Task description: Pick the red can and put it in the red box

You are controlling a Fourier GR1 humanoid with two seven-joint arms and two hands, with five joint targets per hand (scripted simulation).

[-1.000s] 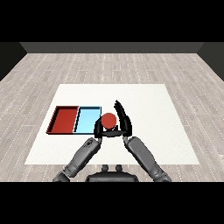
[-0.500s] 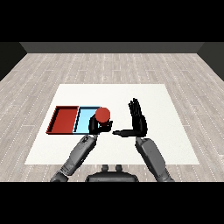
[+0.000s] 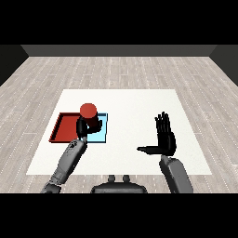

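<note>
the left hand (image 3: 85, 126) has its fingers curled round the red can (image 3: 89, 111), above where the red tray (image 3: 62, 128) meets the blue tray (image 3: 103, 135). the right hand (image 3: 163, 139) is flat and open over the white worktop (image 3: 135, 102).

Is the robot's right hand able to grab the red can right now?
Probably not. The right hand is open, far off to the side, and the left hand is already curled round the red can above the trays.
</note>
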